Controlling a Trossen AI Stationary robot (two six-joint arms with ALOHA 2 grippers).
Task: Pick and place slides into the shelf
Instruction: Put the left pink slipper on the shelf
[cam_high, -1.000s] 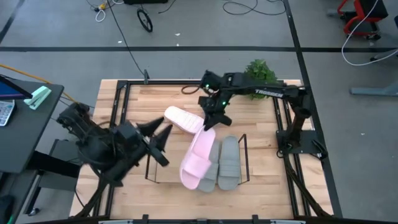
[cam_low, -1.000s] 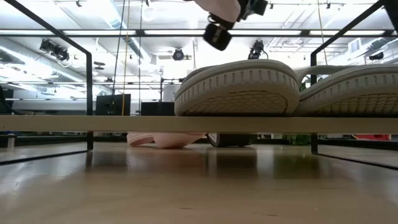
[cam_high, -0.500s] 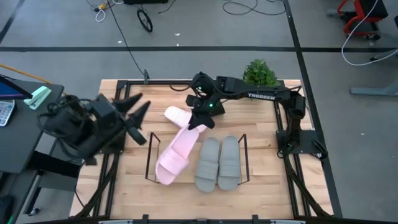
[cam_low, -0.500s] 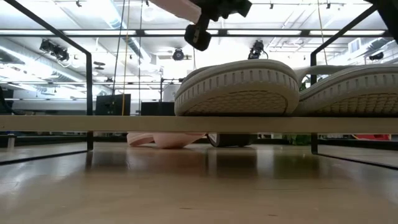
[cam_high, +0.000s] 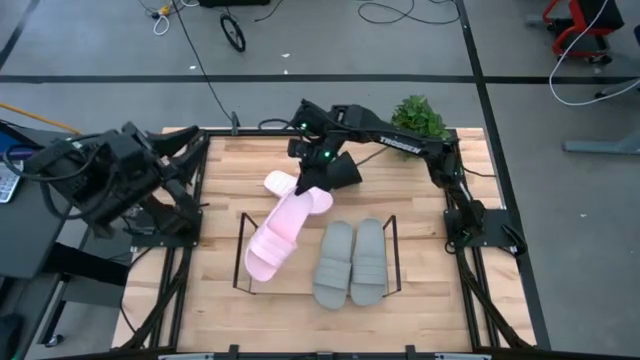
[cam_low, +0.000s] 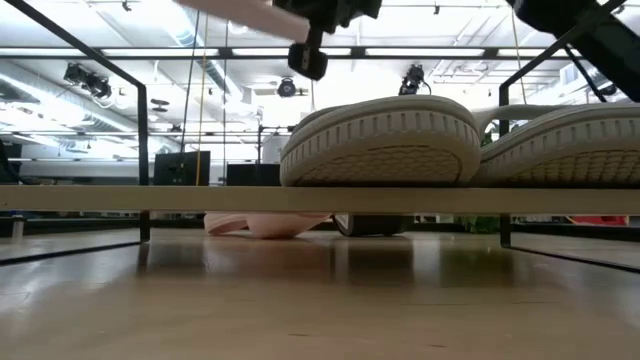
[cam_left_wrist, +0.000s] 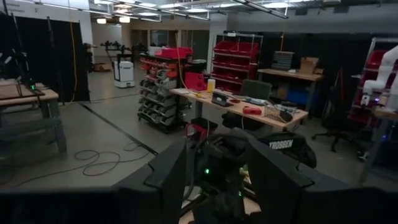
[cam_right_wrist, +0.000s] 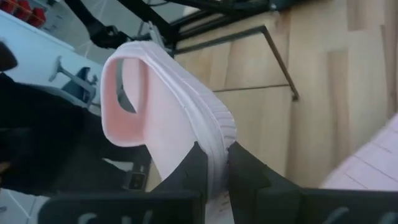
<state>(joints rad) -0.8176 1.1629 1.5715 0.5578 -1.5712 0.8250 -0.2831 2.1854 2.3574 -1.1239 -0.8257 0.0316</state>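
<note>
**Desk:** Four slides on the wooden table (cam_high: 420, 290), seen from above. Where does each lie?

**Photographer:** Two grey slides (cam_high: 352, 262) sit side by side in the black wire shelf (cam_high: 390, 250), toward its 3 o'clock end. One pink slide (cam_high: 275, 238) hangs tilted over the shelf's 9 o'clock half, its heel pinched in the right gripper (cam_high: 308, 186). A second pink slide (cam_high: 283, 184) lies flat on the boards just beyond the shelf, at 12 o'clock. The left gripper (cam_high: 190, 145) waits off the table's 9 o'clock edge, fingers parted with nothing between them.

**Desk:** Surface and room?

**Photographer:** Pale planks framed by black rails, a green plant (cam_high: 420, 117) at the far corner, grey floor with loose cables around.

**Desk:** The low view?

**Photographer:** Ribbed grey soles (cam_low: 380, 140) rest on the shelf bar; strip lights run across a workshop ceiling behind. The flat pink slide (cam_low: 265, 222) shows under the bar.

**Desk:** Left wrist?

**Photographer:** Red parts bins, a cluttered workbench, black curtains. Above the right-hand finger the other arm reads "TROSSEN".

**Desk:** Right wrist?

**Photographer:** Both fingers (cam_right_wrist: 245, 174) clamp the pink slide's (cam_right_wrist: 165, 106) ribbed edge, strap loop (cam_right_wrist: 127, 93) hanging free above the boards.
</note>
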